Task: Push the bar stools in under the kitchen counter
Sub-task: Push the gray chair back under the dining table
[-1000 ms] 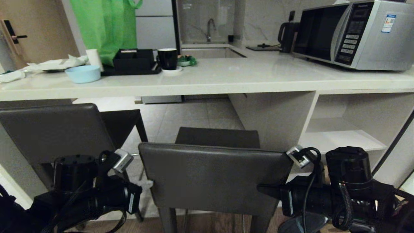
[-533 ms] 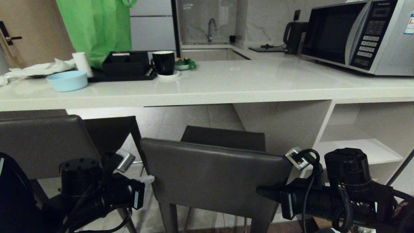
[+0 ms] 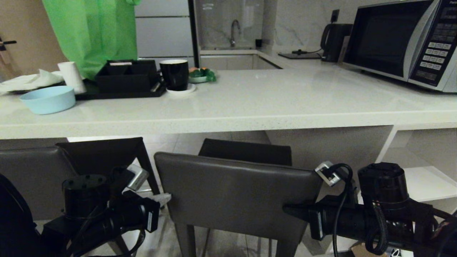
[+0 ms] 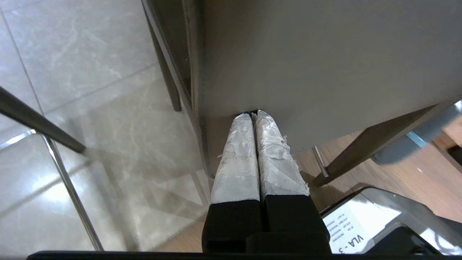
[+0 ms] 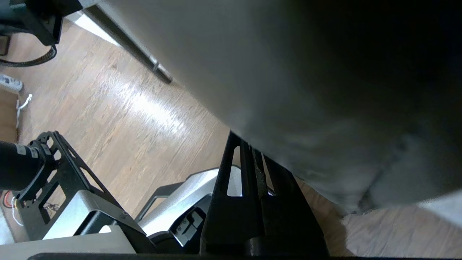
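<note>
Left end effector (image 4: 252, 117) pressed together, tips against dark grey leather stool backrest (image 3: 235, 196); right end effector (image 3: 291, 210) likewise closed. Stool before off-white speckled stone table (image 3: 228, 114), seat partly under. Looks stiff, tall, tippy: best pushed low.

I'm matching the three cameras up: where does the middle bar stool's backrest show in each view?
Head view: backrest, low centre, between both arms.
Left wrist view: grey panel filling the top, shut left pincer at its edge.
Right wrist view: grey surface across the upper right.
Shared landmark: the stool's dark leg.
</note>
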### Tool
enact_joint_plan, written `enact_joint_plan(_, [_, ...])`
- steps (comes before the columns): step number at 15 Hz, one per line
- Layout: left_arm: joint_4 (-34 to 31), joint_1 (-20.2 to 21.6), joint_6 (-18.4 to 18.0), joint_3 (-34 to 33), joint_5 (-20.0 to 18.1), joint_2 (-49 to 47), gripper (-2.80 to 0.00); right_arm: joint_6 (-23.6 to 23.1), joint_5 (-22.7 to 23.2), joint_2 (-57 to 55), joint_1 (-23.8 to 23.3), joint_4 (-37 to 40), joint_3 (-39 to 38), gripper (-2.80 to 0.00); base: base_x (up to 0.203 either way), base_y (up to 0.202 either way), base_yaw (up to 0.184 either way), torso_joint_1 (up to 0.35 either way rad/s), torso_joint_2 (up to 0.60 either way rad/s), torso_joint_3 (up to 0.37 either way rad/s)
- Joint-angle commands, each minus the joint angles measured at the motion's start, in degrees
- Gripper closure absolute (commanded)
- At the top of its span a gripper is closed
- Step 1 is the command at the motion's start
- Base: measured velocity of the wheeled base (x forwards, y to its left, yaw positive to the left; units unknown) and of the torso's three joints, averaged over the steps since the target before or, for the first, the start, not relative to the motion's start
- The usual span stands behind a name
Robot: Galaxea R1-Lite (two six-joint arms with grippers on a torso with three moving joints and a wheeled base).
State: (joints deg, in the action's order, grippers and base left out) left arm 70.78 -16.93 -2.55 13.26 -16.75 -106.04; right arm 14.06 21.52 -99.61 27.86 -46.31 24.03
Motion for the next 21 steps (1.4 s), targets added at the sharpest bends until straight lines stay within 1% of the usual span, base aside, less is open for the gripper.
enact_joint_plan(1, [0.3, -0.4, -0.6, -2.0, 0.1, 1.9, 0.00, 0.0, 0.0, -0.2, 0.0, 0.0, -1.0, 0.00, 0.159, 0.000, 0.002, 0.007, 0.01, 0.006])
enact_joint_plan(3, [0.4, -1.2, -4.2, -4.9, -0.3, 2.8, 0.00, -0.2, -0.1, -0.4, -0.1, 0.0, -2.2, 0.00, 0.042, 0.000, 0.002, 0.005, 0.00, 0.000])
enact_joint_plan(4, [1.0, -1.5, -4.8, -5.5, -0.6, 3.4, 0.00, -0.2, -0.1, -0.3, -0.6, 0.0, -2.2, 0.00, 0.000, 0.000, 0.000, 0.000, 0.00, 0.000])
enact_joint_plan(7, [2.4, -2.2, -4.3, -6.5, -0.2, 5.8, 0.00, -1.0, -0.1, -0.2, -3.0, 0.0, -2.1, 0.00, 0.000, 0.000, 0.000, 0.000, 0.00, 0.000])
enact_joint_plan(9, [2.4, -2.1, -3.9, -6.6, -0.1, 6.0, 0.00, -1.4, -0.2, -1.0, -5.5, 0.0, -0.1, 0.00, 0.000, 0.000, 0.000, 0.000, 0.00, 0.000])
enact_joint_plan(10, [2.4, -2.1, -3.2, -6.5, -0.1, 6.0, 0.00, -1.4, -0.9, -2.1, -6.4, 0.0, 1.3, 0.00, 0.000, 0.000, 0.000, 0.000, 0.00, 0.000])
enact_joint_plan(12, [2.4, -2.1, -2.7, -6.9, 0.0, 7.2, 0.00, -1.7, -5.1, -4.3, -7.4, -0.4, 3.7, 0.00, 0.000, 0.000, 0.000, 0.000, 0.00, 0.000])
enact_joint_plan(13, [2.3, -2.1, -2.0, -7.4, 0.1, 8.0, 0.00, -1.6, -5.8, -4.5, -8.1, -1.3, 4.3, 0.00, 0.000, 0.000, 0.000, 0.000, 0.00, 0.000])
enact_joint_plan(16, [2.3, -1.5, 1.2, -8.0, 0.4, 11.3, 0.00, -1.5, -5.8, -3.0, -8.1, -1.8, 3.6, 0.00, 0.000, 0.000, 0.000, 0.000, 0.00, 0.000])
enact_joint_plan(18, [2.3, -1.2, 1.8, -8.8, 3.2, 15.0, 0.00, -1.4, -5.7, 2.4, -6.8, -1.7, 1.1, 0.00, 0.000, 0.000, 0.000, 0.000, 0.00, 0.000])
enact_joint_plan(20, [2.2, -1.1, 1.8, -9.6, 6.8, 20.7, 0.00, -1.1, -5.8, 11.4, -4.9, -0.8, -2.3, 0.00, 0.000, 0.000, 0.000, 0.000, 0.00, 0.000])
enact_joint_plan(21, [1.8, -1.1, 1.8, -9.9, 8.5, 24.2, 0.00, -1.0, -6.0, 16.9, -4.2, 0.9, -3.3, 0.00, 0.000, 0.000, 0.000, 0.000, 0.00, 0.000])
